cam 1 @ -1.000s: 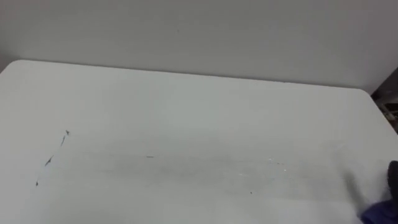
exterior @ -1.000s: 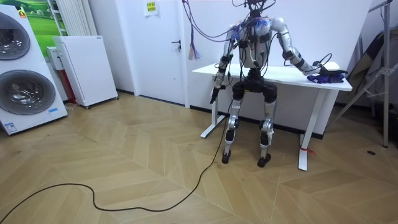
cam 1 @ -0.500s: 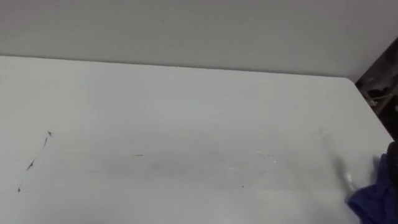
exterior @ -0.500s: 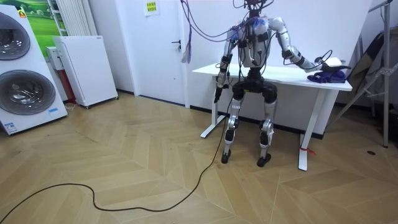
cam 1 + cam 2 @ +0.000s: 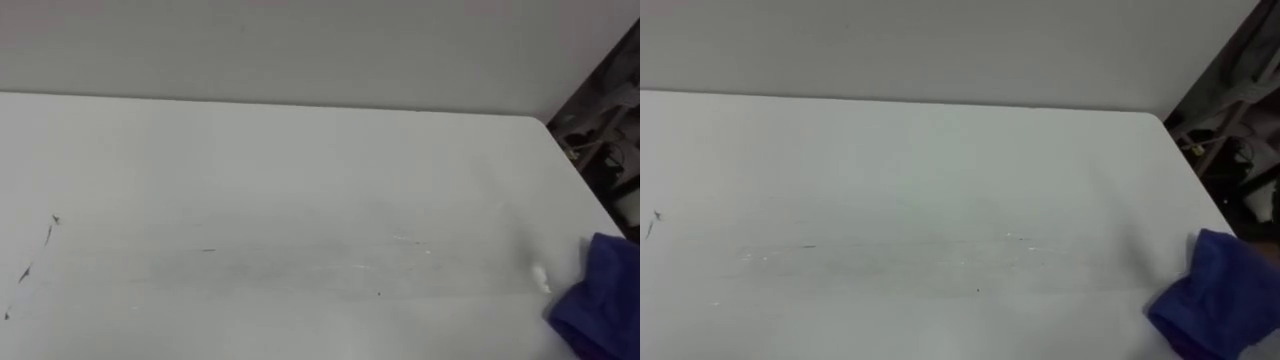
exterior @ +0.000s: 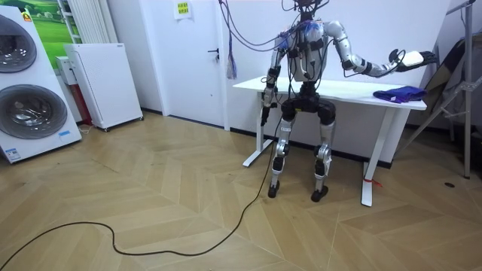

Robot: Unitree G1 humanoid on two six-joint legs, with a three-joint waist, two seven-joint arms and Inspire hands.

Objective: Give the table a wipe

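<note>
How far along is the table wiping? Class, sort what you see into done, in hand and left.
Done: faint streaks cross the table's middle, suggesting a pass. In hand: nothing; the blue cloth lies at the table's right edge, and the right hand hovers above it, apart. The left hand hangs by the robot's side. Left: dark marks at the left and small specks near the middle.

Matt smooth white table [image 5: 250, 170], soft blue cloth [image 5: 1218, 295].
</note>
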